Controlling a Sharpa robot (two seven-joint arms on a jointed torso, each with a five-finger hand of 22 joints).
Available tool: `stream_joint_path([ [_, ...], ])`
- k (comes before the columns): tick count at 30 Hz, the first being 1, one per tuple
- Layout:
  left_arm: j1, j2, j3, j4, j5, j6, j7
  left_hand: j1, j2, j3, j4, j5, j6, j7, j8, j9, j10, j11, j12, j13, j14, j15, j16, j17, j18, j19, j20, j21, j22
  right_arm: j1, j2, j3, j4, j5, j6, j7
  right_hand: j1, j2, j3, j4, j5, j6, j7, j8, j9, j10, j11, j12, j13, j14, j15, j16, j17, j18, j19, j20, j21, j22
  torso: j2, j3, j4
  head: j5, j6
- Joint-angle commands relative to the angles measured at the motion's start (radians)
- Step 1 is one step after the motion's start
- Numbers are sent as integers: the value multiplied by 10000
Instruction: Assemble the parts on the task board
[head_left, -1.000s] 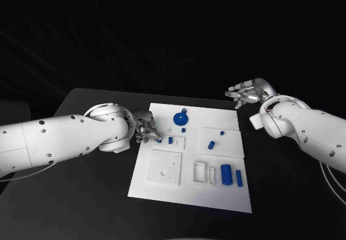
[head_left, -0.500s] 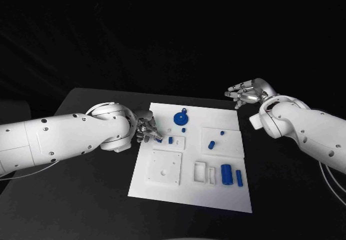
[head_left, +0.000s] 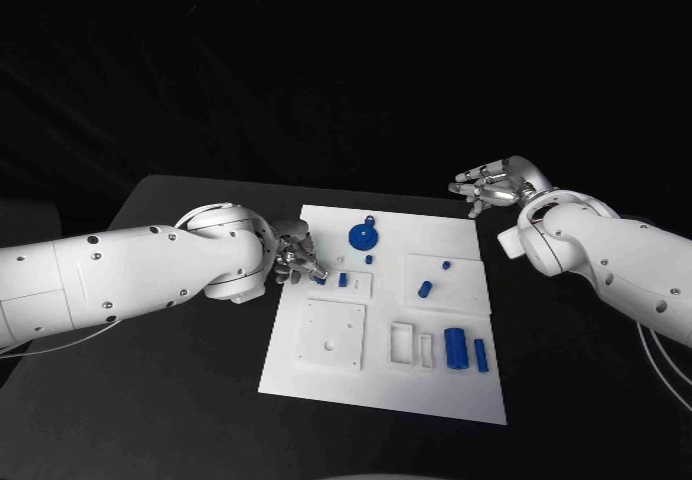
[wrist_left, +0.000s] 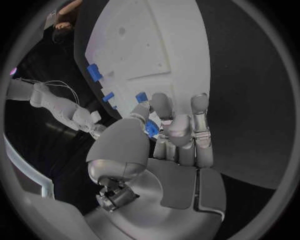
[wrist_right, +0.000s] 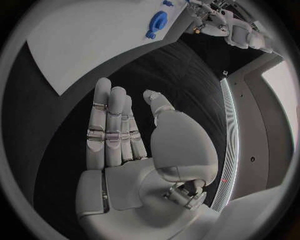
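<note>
The white task board (head_left: 378, 330) lies in the middle of the black desk (head_left: 173, 400), its long side running from 12 to 6 o'clock.

The left hand (head_left: 299, 258) is at the board's 9 o'clock edge, toward the far end. In the left wrist view its fingers (wrist_left: 199, 117) curl over the board's edge, and the thumb and a finger pinch a small blue part (wrist_left: 150, 129). So this hand holds the part just beside the board's edge, close to a short blue peg (head_left: 343, 280) that stands in a square recess.

The right hand (head_left: 495, 184) is raised beyond the board's far corner at about 1 o'clock, apart from the board. In the right wrist view its fingers (wrist_right: 109, 127) are stretched out straight with the thumb to the side, and it holds nothing.

On the board, a round blue wheel (head_left: 362, 237) lies near the far edge. A slanted blue pin (head_left: 424, 289) lies toward 3 o'clock from the middle. A thick blue cylinder (head_left: 454, 348) and a thinner blue bar (head_left: 480, 354) lie side by side near the 5 o'clock corner.
</note>
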Motion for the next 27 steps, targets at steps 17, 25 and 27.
stream_joint_path([
  [17,-96,157,-70,150,-288,333,71,313,-82,551,-512,-206,937,-819,122,117,220,-341,22,16,10,-58,84,37,24,-39,12,-21,167,-13,21,6,-10,65,229,110,-79,53,47,10,40,-43,9,-28,-3,-66,0,59,-11,-50,10,6,-17,-126,180,71,77,-38,-1,-18,12,-51,-17],
  [25,-96,208,-69,122,-384,256,75,364,-132,502,-341,-299,907,-867,274,588,219,-366,54,32,12,-68,103,71,9,-20,9,-41,174,-15,26,6,-9,69,240,115,-70,52,47,4,45,-47,12,-28,-3,-70,1,57,-13,-52,11,6,-18,-125,176,72,80,-47,1,-18,10,-62,-19],
  [27,-96,219,-69,118,-391,254,73,361,-132,500,-334,-301,917,-875,283,606,219,-369,56,33,19,-74,110,77,10,-17,9,-39,175,-15,26,6,-9,69,241,115,-70,52,47,4,45,-47,12,-28,-3,-70,1,57,-13,-52,11,6,-18,-125,176,72,80,-47,-1,-16,10,-65,-22],
])
